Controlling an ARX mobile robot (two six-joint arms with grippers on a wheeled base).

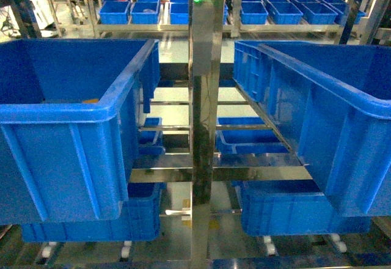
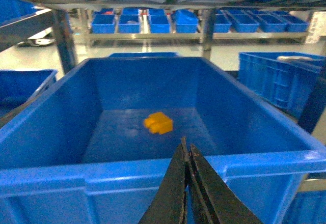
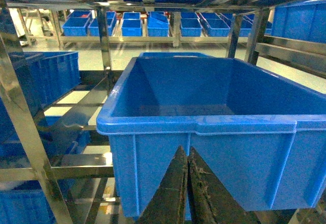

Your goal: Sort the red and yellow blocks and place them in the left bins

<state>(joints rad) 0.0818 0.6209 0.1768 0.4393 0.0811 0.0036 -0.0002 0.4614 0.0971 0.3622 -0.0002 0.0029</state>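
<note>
The yellow-orange brick lies on the floor of the left blue crate, straight beyond the left tool, pinched together and empty; red brick unseen

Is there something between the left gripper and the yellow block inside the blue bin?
Yes. The near wall and rim of the left bin stand between the shut left gripper and the yellow block, which lies on the bin floor.

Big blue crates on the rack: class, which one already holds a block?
The left crate: a yellow block lies on its floor. The right crate shows none.
</note>
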